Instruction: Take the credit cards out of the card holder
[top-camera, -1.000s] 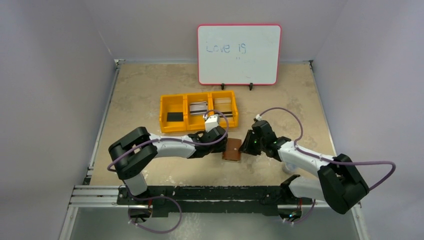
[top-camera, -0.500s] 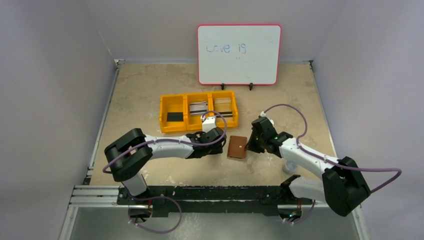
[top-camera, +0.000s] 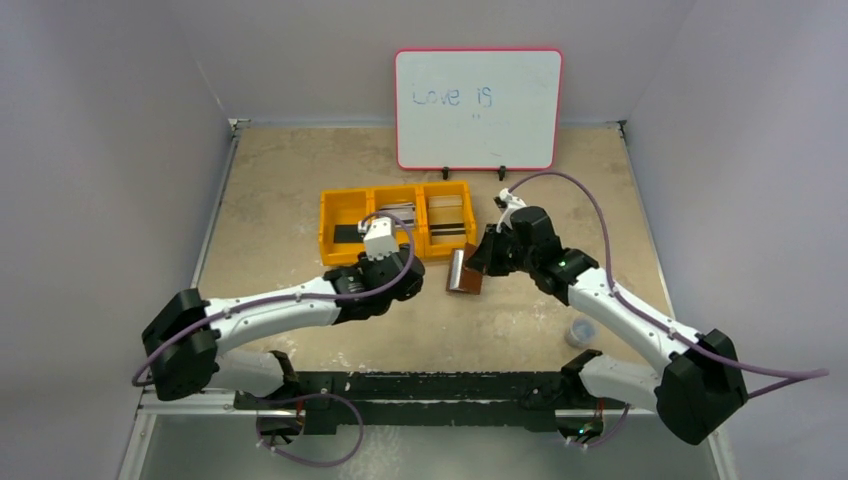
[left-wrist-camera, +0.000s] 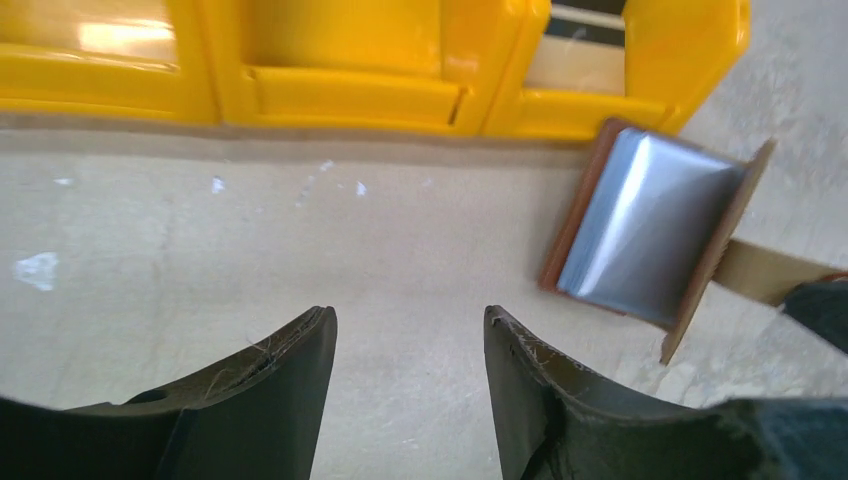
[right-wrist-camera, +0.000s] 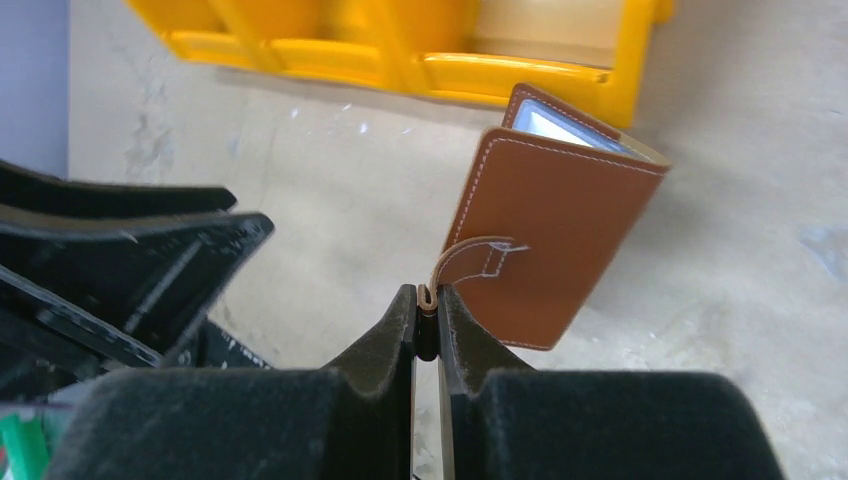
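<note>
The brown leather card holder (top-camera: 464, 273) hangs half open above the table in front of the yellow bin (top-camera: 330, 217). My right gripper (top-camera: 481, 262) is shut on its snap tab (right-wrist-camera: 470, 262). The right wrist view shows the brown cover (right-wrist-camera: 545, 235). The left wrist view shows the card holder's pale clear sleeves (left-wrist-camera: 645, 228), with no card visible in them. Cards lie in the bin: a black one (top-camera: 348, 234) on the left, a grey-white one (top-camera: 397, 213) in the middle, a beige one (top-camera: 446, 208) on the right. My left gripper (left-wrist-camera: 410, 330) is open and empty, low over bare table left of the card holder.
A whiteboard (top-camera: 477, 108) stands at the back of the table. A small clear cup (top-camera: 577, 331) sits at the front right. Grey walls close the sides. The yellow bin's front wall (left-wrist-camera: 350, 95) is just ahead of my left gripper.
My right gripper has pulled the card holder by its tab up and toward the bin, so that it hangs open. My left arm has drawn back to the left, away from the card holder.
</note>
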